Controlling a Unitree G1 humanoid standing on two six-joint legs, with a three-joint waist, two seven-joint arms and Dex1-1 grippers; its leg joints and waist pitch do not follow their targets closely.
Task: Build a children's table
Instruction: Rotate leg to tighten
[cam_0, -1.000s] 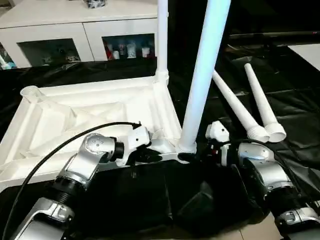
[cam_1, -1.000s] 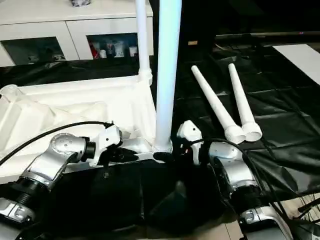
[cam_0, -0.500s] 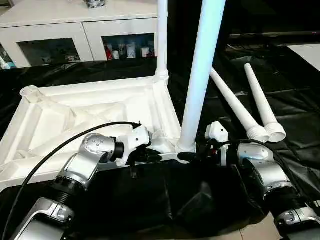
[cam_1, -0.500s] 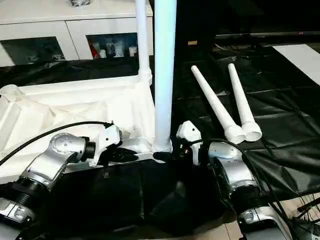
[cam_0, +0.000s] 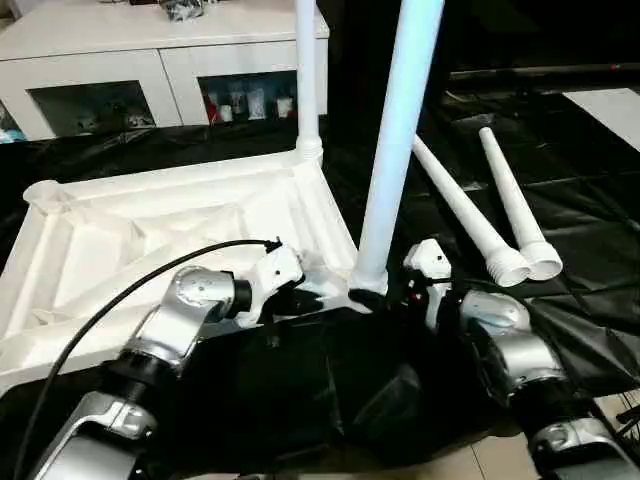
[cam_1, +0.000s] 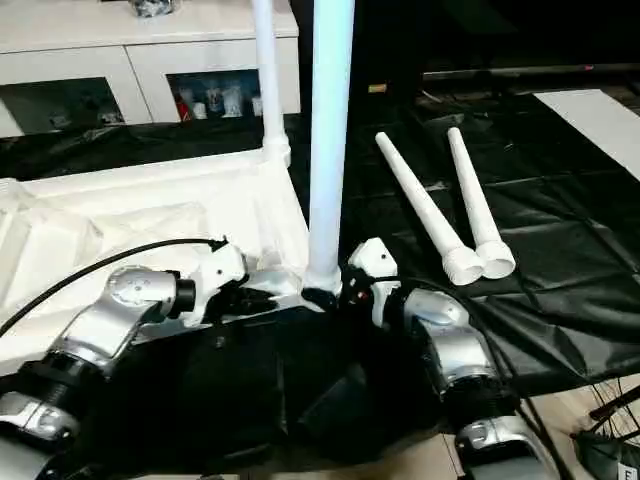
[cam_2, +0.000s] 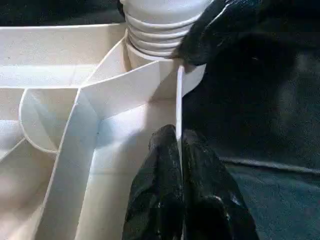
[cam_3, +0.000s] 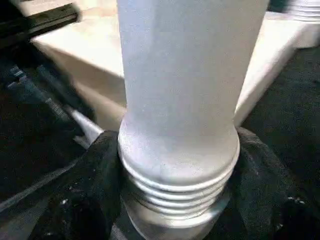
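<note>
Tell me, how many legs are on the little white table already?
One tall white leg stands in the far corner of the upturned white plastic tabletop. The right claw grips a second leg at the near corner socket; the left claw pinches the rim. Two legs lie waiting.

My table top (cam_0: 150, 215) is plain white, as are its legs (cam_0: 395, 150), ribbed at their ends. My pincer fingers (cam_2: 165, 190) are glossy black, my forearms (cam_0: 175, 330) silver. Black sheeting (cam_1: 560, 230) covers the desk. The cabinet (cam_0: 150, 50) is white.
</note>
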